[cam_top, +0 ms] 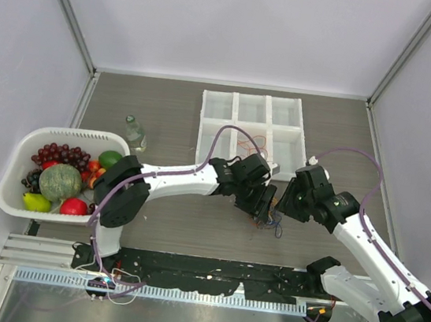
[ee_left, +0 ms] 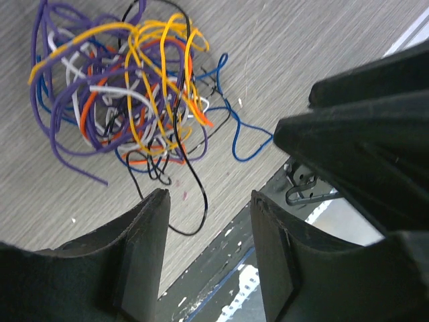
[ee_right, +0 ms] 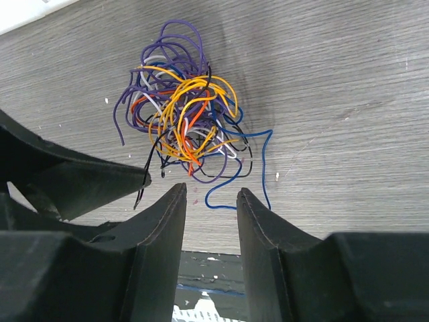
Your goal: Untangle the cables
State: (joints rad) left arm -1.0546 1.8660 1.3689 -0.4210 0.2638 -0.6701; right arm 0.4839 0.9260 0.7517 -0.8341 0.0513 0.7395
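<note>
The cables (cam_top: pixel 269 220) lie as one small tangled ball of purple, yellow, orange, white, black and blue strands on the grey table, between my two grippers. In the left wrist view the cables (ee_left: pixel 127 94) sit ahead of my left gripper (ee_left: pixel 208 201), which is open, with a black loop (ee_left: pixel 196 215) standing up off the table between its fingertips. In the right wrist view the cables (ee_right: pixel 184 127) lie just beyond my right gripper (ee_right: pixel 211 191), also open, and a blue loop (ee_right: pixel 224 200) reaches down to the gap between its tips. From above, the left gripper (cam_top: pixel 261 204) and right gripper (cam_top: pixel 283 206) nearly meet over the tangle.
A white compartment tray (cam_top: pixel 252 102) stands behind the tangle. A white basket (cam_top: pixel 22 147) of fruit sits at the left, with a small clear bottle (cam_top: pixel 134 133) beside it. A black strip (cam_top: pixel 208 275) runs along the table's near edge.
</note>
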